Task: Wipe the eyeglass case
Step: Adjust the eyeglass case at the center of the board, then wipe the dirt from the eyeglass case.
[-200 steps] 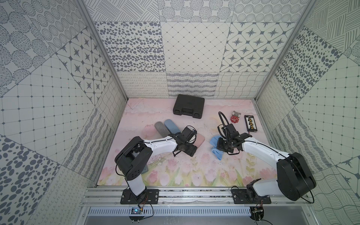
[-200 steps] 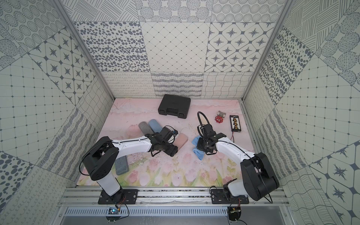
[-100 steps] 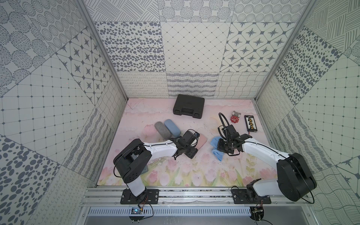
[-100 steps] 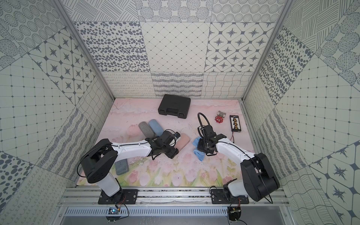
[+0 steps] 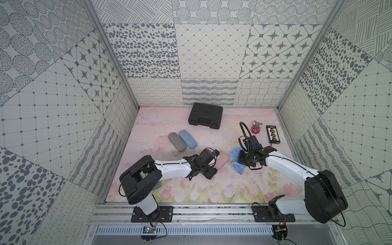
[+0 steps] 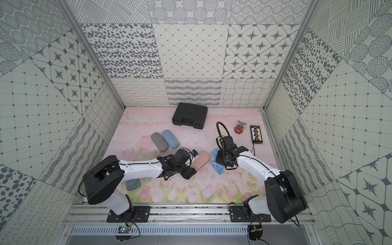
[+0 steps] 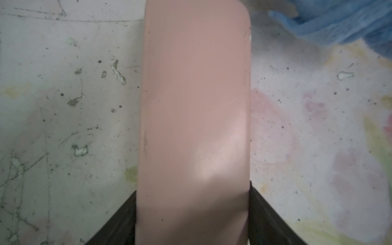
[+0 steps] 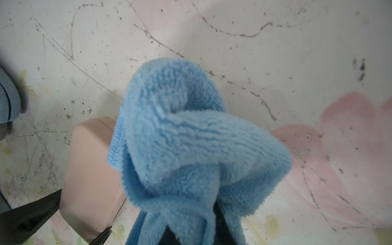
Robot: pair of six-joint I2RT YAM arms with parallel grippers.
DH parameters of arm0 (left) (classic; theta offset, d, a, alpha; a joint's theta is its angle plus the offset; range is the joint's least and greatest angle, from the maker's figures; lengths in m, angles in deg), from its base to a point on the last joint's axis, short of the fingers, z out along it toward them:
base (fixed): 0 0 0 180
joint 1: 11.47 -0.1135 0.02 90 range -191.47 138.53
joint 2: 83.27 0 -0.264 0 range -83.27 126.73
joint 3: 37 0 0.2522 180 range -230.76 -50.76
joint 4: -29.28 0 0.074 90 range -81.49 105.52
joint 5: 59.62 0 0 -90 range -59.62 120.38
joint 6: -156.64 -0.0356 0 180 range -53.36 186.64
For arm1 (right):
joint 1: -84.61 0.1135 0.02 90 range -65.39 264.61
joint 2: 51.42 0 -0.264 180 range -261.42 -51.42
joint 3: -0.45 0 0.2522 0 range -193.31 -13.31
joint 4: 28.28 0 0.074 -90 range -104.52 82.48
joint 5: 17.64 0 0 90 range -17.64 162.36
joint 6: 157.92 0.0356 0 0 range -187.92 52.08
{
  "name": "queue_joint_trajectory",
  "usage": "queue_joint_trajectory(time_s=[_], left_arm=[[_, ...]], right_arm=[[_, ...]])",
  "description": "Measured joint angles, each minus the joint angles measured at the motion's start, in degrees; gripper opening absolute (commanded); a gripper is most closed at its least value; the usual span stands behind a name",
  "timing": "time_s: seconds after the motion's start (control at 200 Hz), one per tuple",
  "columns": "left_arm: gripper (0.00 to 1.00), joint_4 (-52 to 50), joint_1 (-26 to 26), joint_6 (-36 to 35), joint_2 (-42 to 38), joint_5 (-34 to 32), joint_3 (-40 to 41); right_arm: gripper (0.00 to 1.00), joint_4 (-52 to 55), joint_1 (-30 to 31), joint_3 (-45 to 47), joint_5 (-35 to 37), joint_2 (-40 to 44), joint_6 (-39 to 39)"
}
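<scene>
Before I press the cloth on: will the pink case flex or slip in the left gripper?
Likely rigid: the pink case shows a smooth, hard-looking shell. Its sheen suggests it may pivot: the left gripper grips only one end.

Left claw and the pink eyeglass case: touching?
Touching. Left wrist view shows the left claw clamping the pink eyeglass case, fingers flush on both sides.

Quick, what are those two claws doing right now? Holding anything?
Left gripper: closed on the pink case.
Right gripper: closed on the blue cloth.
</scene>
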Motion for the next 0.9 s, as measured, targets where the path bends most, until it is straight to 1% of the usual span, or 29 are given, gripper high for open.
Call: queue_joint_trajectory(time_s=[0.05,0.13,0.215,0.3,0.375,0.48,0.56,0.615,0.801,0.841,0.901], left_arm=[[0.73,0.33,0.02,0.15,-0.15,-0.11,0.28],[0.81,0.94,0.11,0.52,-0.28,-0.09,0.68],[0.86,0.68,0.44,0.81,-0.44,0.59,1.46],[0.94,0.00,0.70,1.25,-1.01,1.09,2.34],[0.96,-0.35,0.81,1.57,-1.70,1.27,3.08],[0.91,-0.28,1.03,1.62,-2.40,1.25,3.96],[0.85,0.55,1.14,1.62,-2.54,1.11,4.57],[0.78,1.64,1.16,1.68,-2.54,0.85,5.07],[0.56,5.84,1.55,1.81,-3.72,-0.09,7.87],[0.54,6.38,1.62,1.84,-4.20,-0.17,8.50],[0.52,6.95,1.77,1.66,-5.03,-0.20,9.57]], right_arm=[[0.00,0.15,0.00,0.00,0.37,0.00,-0.17],[0.00,0.57,0.00,0.00,0.96,0.00,-0.57],[0.00,1.14,0.00,-0.02,1.70,0.00,-1.07],[0.00,1.64,0.00,-0.04,2.21,0.00,-1.53],[0.00,1.88,0.00,-0.15,2.56,0.00,-1.84],[0.00,2.03,0.02,-0.24,2.78,0.00,-1.99],[0.00,2.05,0.57,-0.26,2.82,0.00,-1.95],[0.00,2.19,1.51,-0.44,3.21,0.00,-1.86],[0.00,2.91,7.10,-3.26,3.80,0.02,-0.55],[0.00,2.67,8.61,-3.87,3.65,0.02,0.35],[0.00,1.55,11.30,-4.39,2.93,0.00,2.12]])
